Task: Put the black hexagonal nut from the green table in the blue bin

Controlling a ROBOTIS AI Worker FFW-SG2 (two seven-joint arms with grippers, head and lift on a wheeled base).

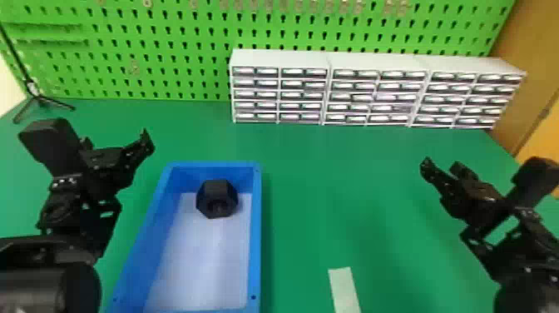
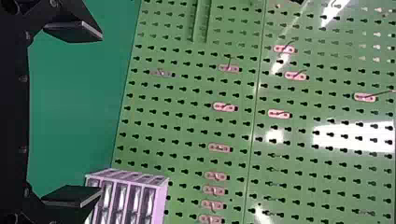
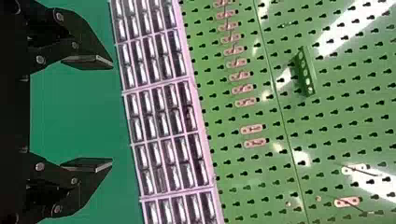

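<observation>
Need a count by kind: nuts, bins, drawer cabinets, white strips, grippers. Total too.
Black hexagonal nut: 1
Blue bin: 1
White drawer cabinets: 3
White strip: 1
Grippers: 2
Total: 8

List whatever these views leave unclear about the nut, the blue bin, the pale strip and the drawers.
- Black hexagonal nut, far side and underside: head view, hidden by its own body.
- Blue bin, outer face of the near end: head view, cut off by the bottom edge.
- Pale strip, near end: head view, same edge.
- Drawers, contents: head view, too small to tell.
</observation>
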